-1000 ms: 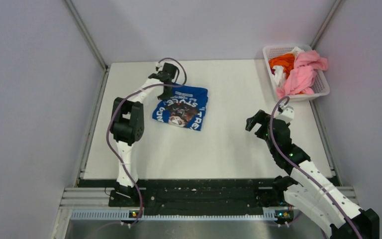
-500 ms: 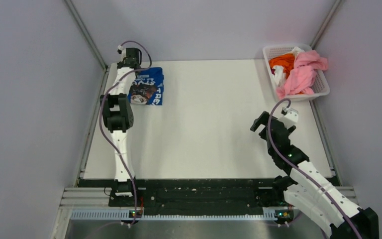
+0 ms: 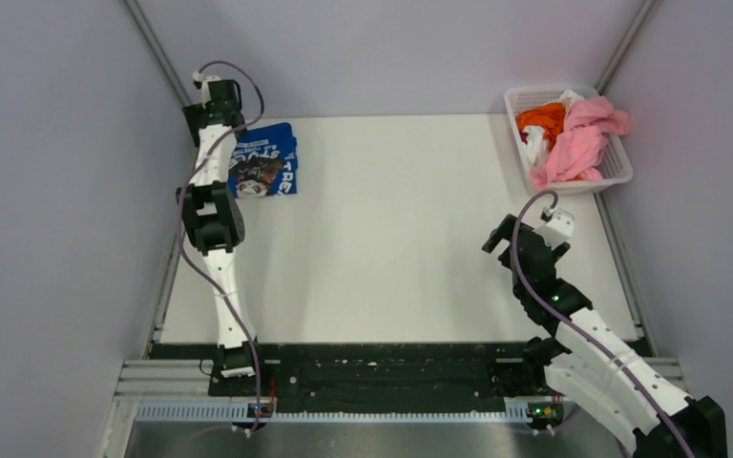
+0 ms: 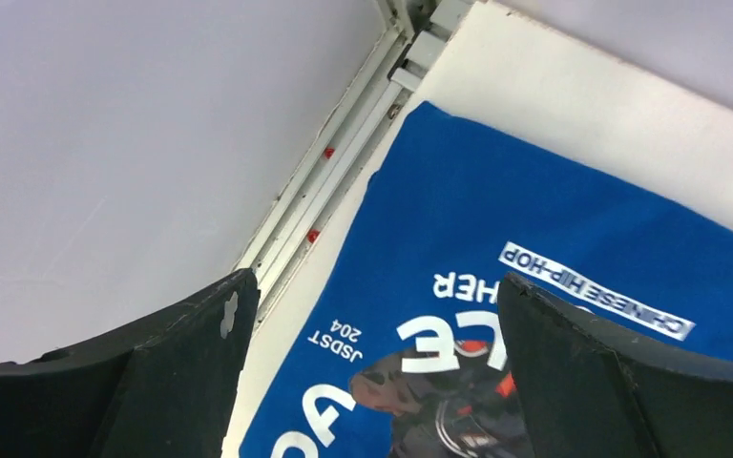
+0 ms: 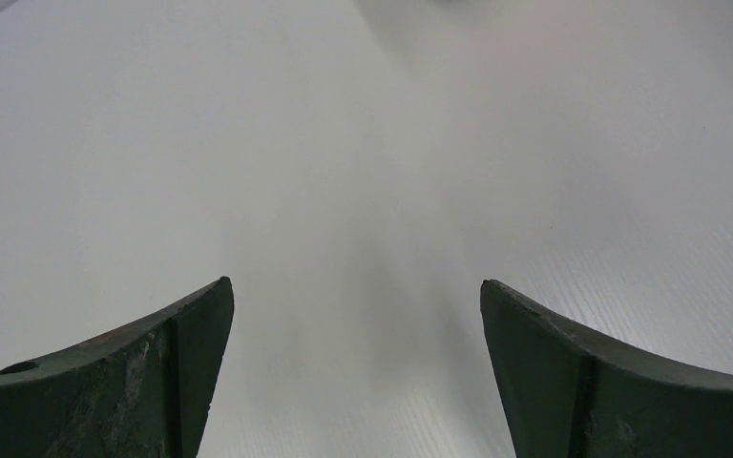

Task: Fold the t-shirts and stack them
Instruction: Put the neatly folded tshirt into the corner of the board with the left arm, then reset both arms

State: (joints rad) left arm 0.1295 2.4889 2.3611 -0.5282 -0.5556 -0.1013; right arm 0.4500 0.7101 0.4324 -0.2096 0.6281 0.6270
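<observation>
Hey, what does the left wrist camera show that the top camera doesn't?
Only the left wrist view: readable small white lettering on the blue shirt, and red marks on the edge rail. Only the top view: the basket with a pink shirt and an orange shirt, and the right gripper. Both: the blue shirt in the table's far left corner, with the left gripper open near it.

The right hand (image 5: 355, 283) is wide open. One dark finger (image 5: 153, 372) sits at 8 o'clock and the other at 4 o'clock. Between them lies the plain white worktop (image 5: 344, 143), a bit shadowy at 12 o'clock.
</observation>
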